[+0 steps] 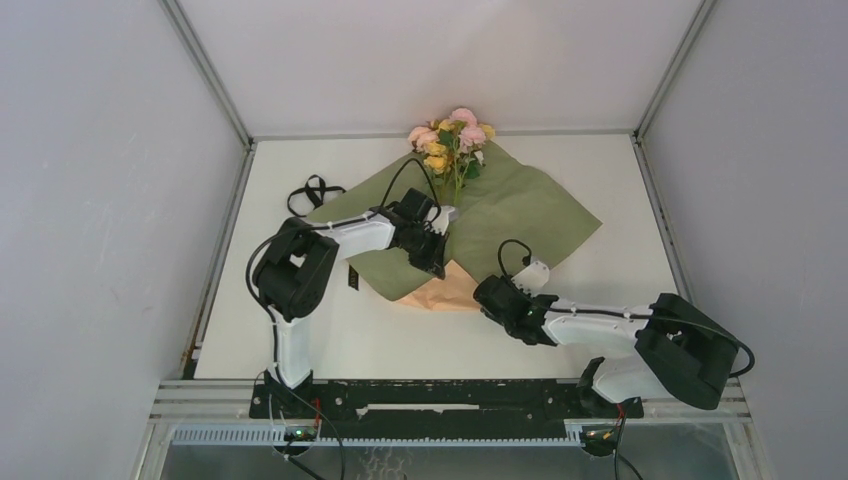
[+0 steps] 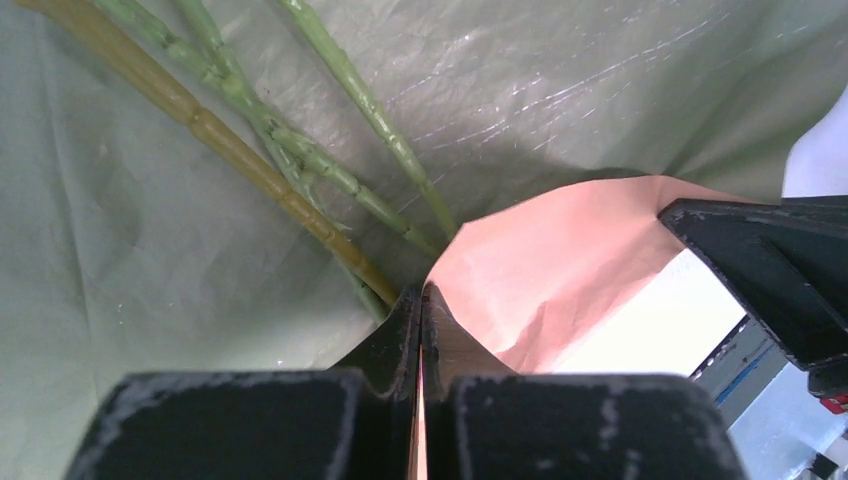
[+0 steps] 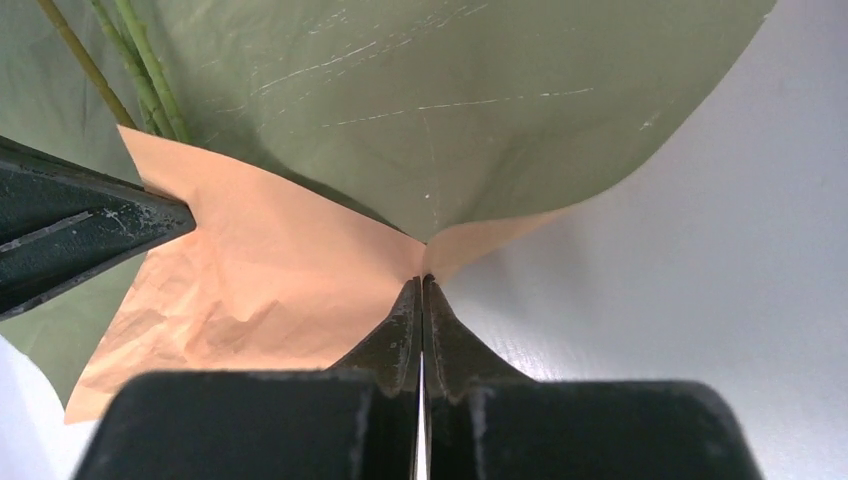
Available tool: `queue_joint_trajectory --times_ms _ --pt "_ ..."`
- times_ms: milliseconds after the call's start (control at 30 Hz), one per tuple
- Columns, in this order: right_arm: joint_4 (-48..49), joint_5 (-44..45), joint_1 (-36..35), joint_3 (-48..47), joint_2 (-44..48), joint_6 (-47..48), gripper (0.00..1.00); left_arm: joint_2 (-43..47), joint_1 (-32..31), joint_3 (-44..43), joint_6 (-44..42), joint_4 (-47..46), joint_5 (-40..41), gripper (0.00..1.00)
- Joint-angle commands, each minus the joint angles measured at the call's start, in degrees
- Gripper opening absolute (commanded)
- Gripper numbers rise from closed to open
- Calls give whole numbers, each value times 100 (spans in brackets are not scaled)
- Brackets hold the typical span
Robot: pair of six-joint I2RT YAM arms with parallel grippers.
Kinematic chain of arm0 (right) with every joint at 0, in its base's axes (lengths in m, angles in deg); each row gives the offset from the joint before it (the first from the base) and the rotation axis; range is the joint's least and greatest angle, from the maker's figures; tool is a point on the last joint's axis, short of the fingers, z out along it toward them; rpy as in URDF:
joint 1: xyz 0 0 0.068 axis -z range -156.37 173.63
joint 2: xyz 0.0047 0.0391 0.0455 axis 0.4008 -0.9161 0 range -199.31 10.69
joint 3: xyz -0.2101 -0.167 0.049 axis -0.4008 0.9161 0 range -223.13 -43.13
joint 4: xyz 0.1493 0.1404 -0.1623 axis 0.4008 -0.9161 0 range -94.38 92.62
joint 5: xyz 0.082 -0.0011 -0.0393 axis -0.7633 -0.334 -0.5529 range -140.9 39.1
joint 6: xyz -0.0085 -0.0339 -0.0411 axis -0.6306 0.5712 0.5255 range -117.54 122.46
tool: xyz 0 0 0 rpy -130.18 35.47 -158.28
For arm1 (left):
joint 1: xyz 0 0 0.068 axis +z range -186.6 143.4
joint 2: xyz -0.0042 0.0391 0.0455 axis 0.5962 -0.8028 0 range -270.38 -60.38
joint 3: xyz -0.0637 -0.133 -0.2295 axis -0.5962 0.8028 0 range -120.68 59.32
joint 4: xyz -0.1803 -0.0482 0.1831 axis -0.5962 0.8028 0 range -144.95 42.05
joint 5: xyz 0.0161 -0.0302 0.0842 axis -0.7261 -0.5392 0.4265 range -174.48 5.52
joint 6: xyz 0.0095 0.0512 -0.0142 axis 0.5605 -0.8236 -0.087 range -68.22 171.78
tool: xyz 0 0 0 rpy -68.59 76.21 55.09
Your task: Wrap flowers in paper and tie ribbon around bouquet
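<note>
The paper (image 1: 520, 205) lies spread with its olive green face up, and its near corner is folded over so the peach face (image 1: 450, 290) shows. The flowers (image 1: 452, 135) lie on it with the blooms at the far edge. Their green stems (image 2: 250, 160) run down to my left gripper (image 2: 421, 295), which is shut on the folded peach flap beside the stem ends. My right gripper (image 3: 421, 282) is shut on the paper's edge where the green and peach faces meet. The black ribbon (image 1: 313, 192) lies looped on the table, left of the paper.
A small black piece (image 1: 352, 278) lies by the paper's left edge under my left arm. Grey walls close in the white table (image 1: 620, 280) at the back and on both sides. The two grippers are close together over the near corner.
</note>
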Motion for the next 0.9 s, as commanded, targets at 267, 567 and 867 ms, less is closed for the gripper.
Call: queue_joint_trajectory --times_ms 267,567,867 --pt "-2722 1712 -694 -2348 -1395 3011 0 -273 32 -136 38 -71 96 0" --pt "-2603 2314 -1400 -3247 -2194 5536 0 -350 44 -156 -7 -42 63 0" --pt "-1322 1274 -1803 -3338 -2413 7853 0 -319 50 -153 -85 -42 -30 0"
